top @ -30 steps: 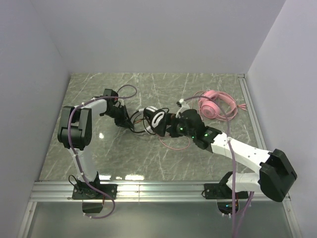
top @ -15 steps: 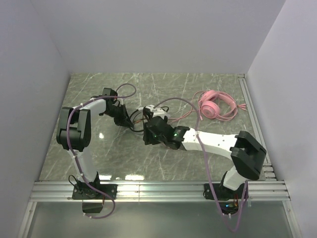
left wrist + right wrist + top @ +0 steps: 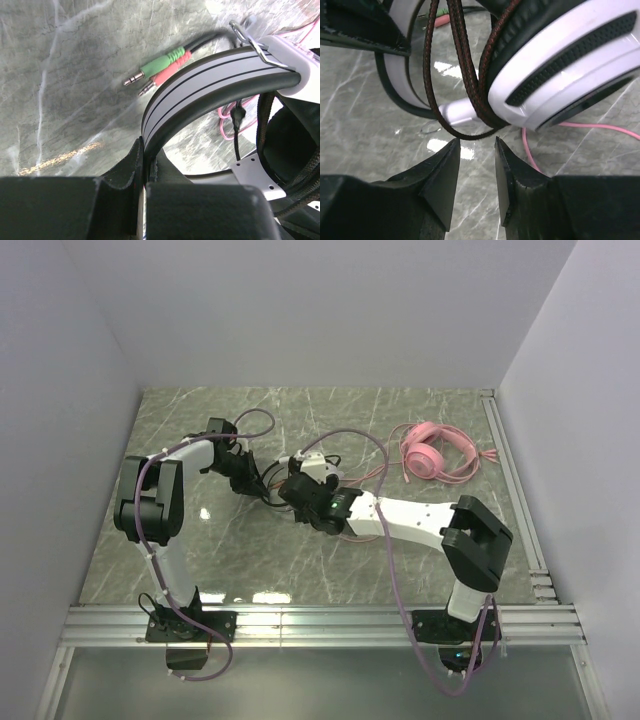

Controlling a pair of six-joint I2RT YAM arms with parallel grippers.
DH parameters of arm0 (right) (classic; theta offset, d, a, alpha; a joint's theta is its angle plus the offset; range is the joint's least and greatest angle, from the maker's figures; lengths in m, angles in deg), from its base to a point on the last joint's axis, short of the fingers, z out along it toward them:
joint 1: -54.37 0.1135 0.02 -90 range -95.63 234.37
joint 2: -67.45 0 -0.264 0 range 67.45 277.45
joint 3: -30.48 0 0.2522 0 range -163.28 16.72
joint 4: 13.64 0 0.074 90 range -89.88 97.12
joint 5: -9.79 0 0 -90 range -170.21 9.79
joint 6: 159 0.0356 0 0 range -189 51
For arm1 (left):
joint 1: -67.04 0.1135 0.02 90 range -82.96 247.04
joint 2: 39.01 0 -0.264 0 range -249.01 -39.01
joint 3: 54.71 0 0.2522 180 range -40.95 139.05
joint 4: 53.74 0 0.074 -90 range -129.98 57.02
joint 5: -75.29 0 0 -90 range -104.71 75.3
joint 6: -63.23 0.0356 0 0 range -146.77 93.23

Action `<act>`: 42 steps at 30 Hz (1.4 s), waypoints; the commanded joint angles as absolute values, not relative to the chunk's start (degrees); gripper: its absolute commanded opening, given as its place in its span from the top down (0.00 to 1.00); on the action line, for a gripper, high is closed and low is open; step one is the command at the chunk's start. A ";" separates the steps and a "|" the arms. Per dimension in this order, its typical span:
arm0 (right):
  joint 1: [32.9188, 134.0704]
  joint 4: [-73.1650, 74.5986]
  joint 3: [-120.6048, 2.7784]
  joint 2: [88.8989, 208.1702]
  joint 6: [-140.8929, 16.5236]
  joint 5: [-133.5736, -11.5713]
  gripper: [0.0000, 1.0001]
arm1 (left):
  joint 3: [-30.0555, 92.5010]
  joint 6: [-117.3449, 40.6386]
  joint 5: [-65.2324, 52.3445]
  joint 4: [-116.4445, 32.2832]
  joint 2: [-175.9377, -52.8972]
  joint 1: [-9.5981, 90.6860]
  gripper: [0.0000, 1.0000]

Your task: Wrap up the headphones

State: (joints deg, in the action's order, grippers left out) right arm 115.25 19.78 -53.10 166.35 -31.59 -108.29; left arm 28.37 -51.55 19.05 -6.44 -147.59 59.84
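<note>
1. Overhead view: the black and white headset (image 3: 313,466) lies in the middle of the marble table (image 3: 200,560). The pink headset (image 3: 430,452) sits well apart to its right, with neither arm touching it. My left gripper (image 3: 245,475) is at the black and white headset's left side and my right gripper (image 3: 298,490) at its near side. I judge the step in hand to be gathering this headset's cable for winding.
2. Left wrist view: my left jaws are clamped tight on the headband (image 3: 210,75). The green and red jack plugs (image 3: 159,67) lie on the marble just beyond the headband.
3. Right wrist view: my right jaws stand a narrow gap apart, with nothing between them. A loop of braided cable (image 3: 461,90) hangs just past their tips, beside the white ear cup (image 3: 560,70). As I judge it, the next move calls for easing forward until the loop sits between the jaws, then pinching it without dragging the cup.
</note>
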 commanded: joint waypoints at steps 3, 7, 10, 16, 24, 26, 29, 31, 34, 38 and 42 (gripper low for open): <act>115.54 20.69 -57.02 168.88 -32.53 -112.03 0.60 | 28.31 -52.26 24.14 -8.69 -143.86 60.10 1.00; 115.54 21.48 -57.98 170.19 -32.35 -113.60 0.67 | 27.96 -52.09 24.49 -8.78 -143.69 60.10 1.00; 115.54 22.09 -58.77 171.25 -32.70 -114.31 0.70 | 27.78 -52.26 24.93 -8.95 -143.69 60.10 1.00; 115.45 22.36 -58.95 171.69 -32.52 -115.80 0.80 | 27.52 -52.17 25.81 -9.13 -143.78 60.01 1.00; 114.40 22.54 -60.71 172.92 -33.93 -116.95 1.00 | 28.13 -52.88 29.76 -9.74 -144.13 60.01 1.00; 113.70 22.36 -61.67 173.10 -34.98 -116.95 1.00 | 28.40 -53.31 30.90 -9.83 -144.22 59.92 1.00; 112.64 22.01 -63.61 173.80 -37.00 -117.13 1.00 | 29.89 -53.75 31.79 -9.13 -144.39 60.01 1.00; 111.68 21.57 -65.97 174.50 -38.58 -116.60 1.00 | 31.12 -54.28 32.40 -8.87 -144.39 60.10 1.00; 110.54 21.30 -70.37 176.70 -40.95 -116.25 1.00 | 32.35 -55.86 33.54 -9.56 -144.57 60.80 1.00; 108.86 20.17 -76.69 180.04 -43.77 -114.41 1.00 | 34.20 -57.09 35.83 -9.48 -144.83 63.17 1.00; 107.28 17.62 -85.37 184.42 -46.93 -110.99 1.00 | 37.18 -57.53 37.32 -8.34 -144.31 66.33 1.00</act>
